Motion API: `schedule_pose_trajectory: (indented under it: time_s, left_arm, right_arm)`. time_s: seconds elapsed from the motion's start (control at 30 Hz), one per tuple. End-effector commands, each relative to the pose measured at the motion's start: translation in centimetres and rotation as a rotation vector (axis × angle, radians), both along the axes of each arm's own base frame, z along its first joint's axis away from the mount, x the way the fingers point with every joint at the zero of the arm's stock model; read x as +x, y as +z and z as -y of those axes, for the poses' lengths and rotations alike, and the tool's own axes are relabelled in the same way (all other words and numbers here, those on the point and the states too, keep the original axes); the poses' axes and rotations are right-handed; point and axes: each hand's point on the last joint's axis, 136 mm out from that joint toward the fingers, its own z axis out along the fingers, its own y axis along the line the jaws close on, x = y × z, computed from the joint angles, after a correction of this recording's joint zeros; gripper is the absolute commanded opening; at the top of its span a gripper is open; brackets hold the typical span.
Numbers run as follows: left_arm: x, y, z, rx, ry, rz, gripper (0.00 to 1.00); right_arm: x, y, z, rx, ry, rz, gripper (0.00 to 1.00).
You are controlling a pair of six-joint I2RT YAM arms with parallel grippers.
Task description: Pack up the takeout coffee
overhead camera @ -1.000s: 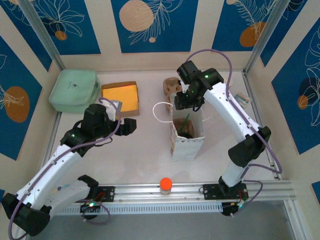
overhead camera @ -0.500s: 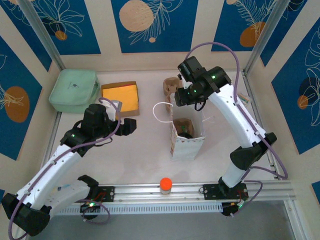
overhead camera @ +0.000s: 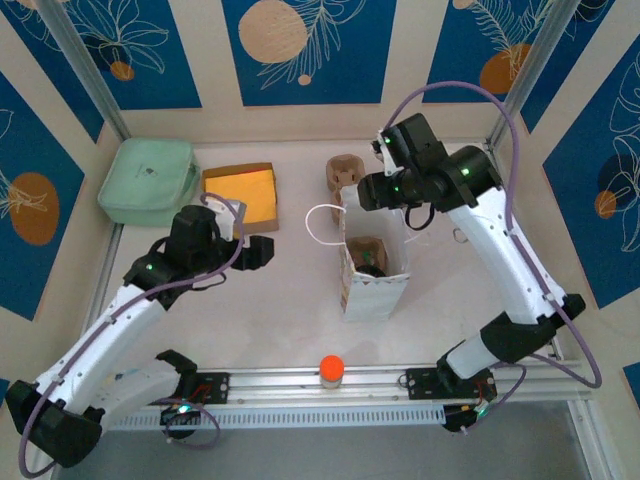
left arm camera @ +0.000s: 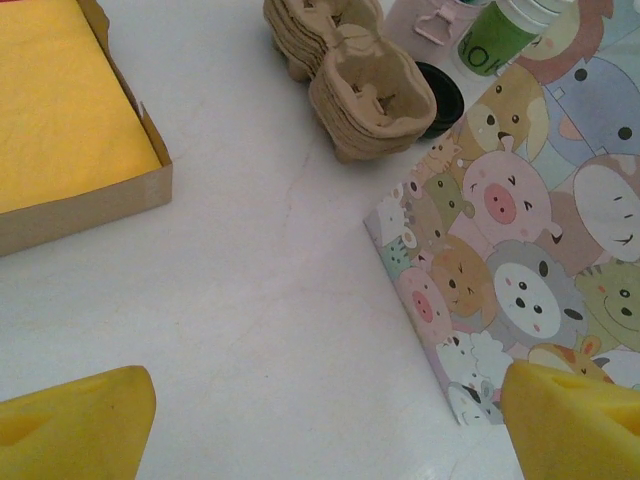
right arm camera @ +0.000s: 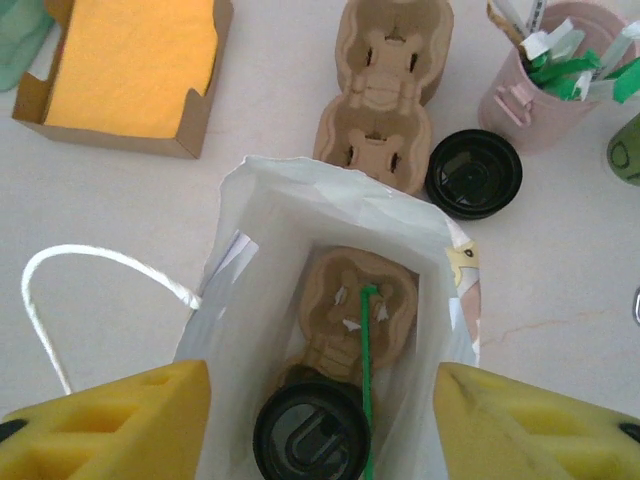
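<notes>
The takeout coffee (right arm camera: 312, 432), black lid up, stands inside the open white paper bag (right arm camera: 240, 300) in a brown cardboard carrier (right arm camera: 358, 300). A green stick (right arm camera: 367, 370) leans beside it. My right gripper (right arm camera: 322, 400) hovers open above the bag's mouth, one yellow finger on each side, holding nothing. From above, the bag (overhead camera: 372, 285) sits mid-table with the right gripper (overhead camera: 375, 192) over its far end. My left gripper (overhead camera: 258, 252) is open over bare table left of the bag, whose cartoon-animal side (left arm camera: 520, 250) fills the right of the left wrist view.
Behind the bag lie a stack of carriers (right arm camera: 385, 80), a loose black lid (right arm camera: 474, 173), the pink cup of sticks (right arm camera: 555, 70) and a white-lidded green cup (left arm camera: 495, 40). A box of yellow napkins (overhead camera: 240, 192) and a mint pouch (overhead camera: 150, 180) sit back left.
The right gripper has lifted off the bag and swung toward the back right, leaving the green stick in the bag. The left arm has barely moved.
</notes>
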Motion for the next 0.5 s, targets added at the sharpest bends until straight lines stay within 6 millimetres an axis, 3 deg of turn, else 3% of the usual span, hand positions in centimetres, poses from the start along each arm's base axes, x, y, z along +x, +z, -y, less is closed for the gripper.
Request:
schedule_pose_trajectory:
  time_s: [0.0,0.17,0.23,0.47]
  left_arm:
    - [0.6,1.4,0.1,0.016,0.003,0.033,0.89]
    - [1.8,1.4,0.3,0.039,0.016,0.027,0.88]
    - [2.5,1.5,0.5,0.045,0.022,0.028,0.88]
    - [5.6,1.3,0.9,0.077,0.061,0.008,0.84]
  right_arm:
    - [-0.2,1.1,0.7,0.068,-0.017,0.041,0.67]
    - [-0.6,1.2,2.9,0.135,-0.086,0.054,0.81]
    - [-0.8,1.0,3.8,0.165,-0.113,0.056,1.0]
    - [-1.3,-0.1,6.8,0.243,-0.212,0.051,0.99]
